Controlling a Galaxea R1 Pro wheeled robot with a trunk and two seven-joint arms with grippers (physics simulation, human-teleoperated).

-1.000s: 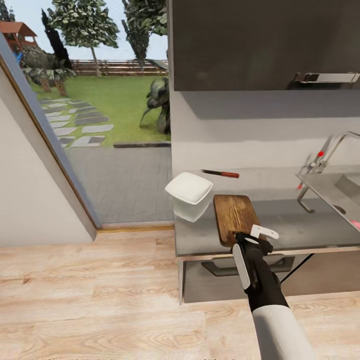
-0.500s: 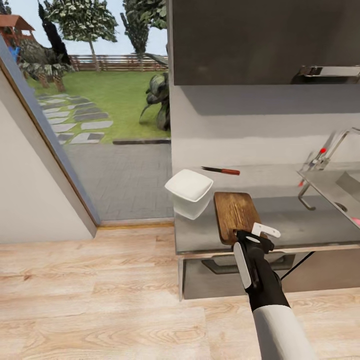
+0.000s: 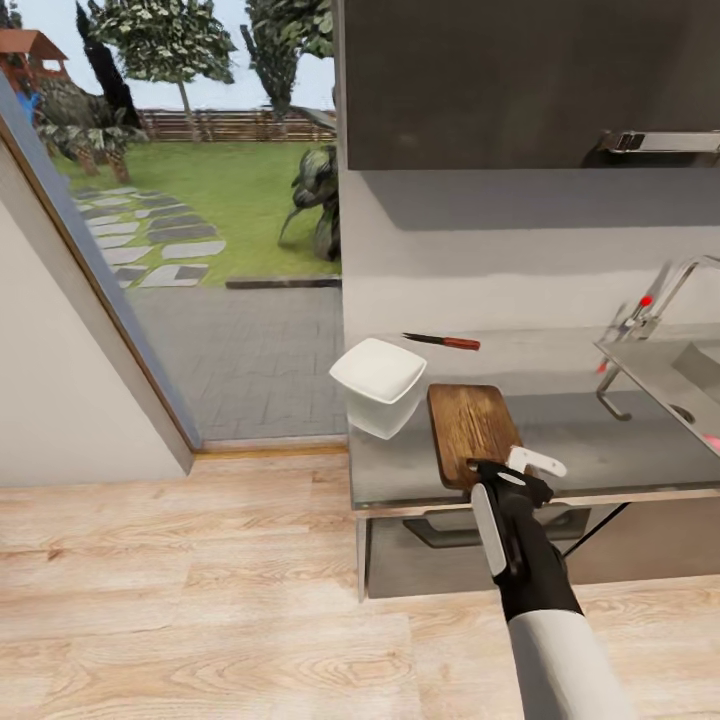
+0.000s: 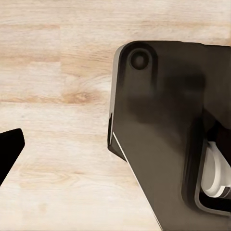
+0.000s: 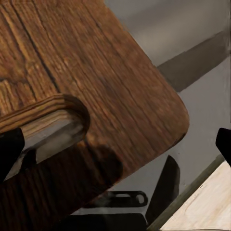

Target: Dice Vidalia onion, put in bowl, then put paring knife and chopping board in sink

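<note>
The brown chopping board point(image 3: 470, 425) lies on the grey countertop point(image 3: 600, 445), with its slot handle toward the front edge. My right gripper point(image 3: 508, 468) hovers open over that near end. In the right wrist view the board point(image 5: 96, 82) and its slot lie between the spread fingertips point(image 5: 9, 151). The white bowl point(image 3: 380, 385) sits left of the board and overhangs the counter's left end. The red-handled paring knife point(image 3: 442, 343) lies behind the board near the wall. The sink point(image 3: 650, 375) is at the right. My left gripper point(image 4: 115, 149) is open over the wooden floor.
A chrome tap point(image 3: 660, 295) with a red-tipped lever stands behind the sink. A dark wall cabinet point(image 3: 520, 80) hangs above the counter. A drawer handle point(image 3: 450, 535) sits under the counter's front edge. Left of the counter a glass door looks onto a garden.
The head camera tilted slightly, so the whole view shifted. My right gripper crept a little to the right along the board's near end. Board, bowl and knife stayed put.
</note>
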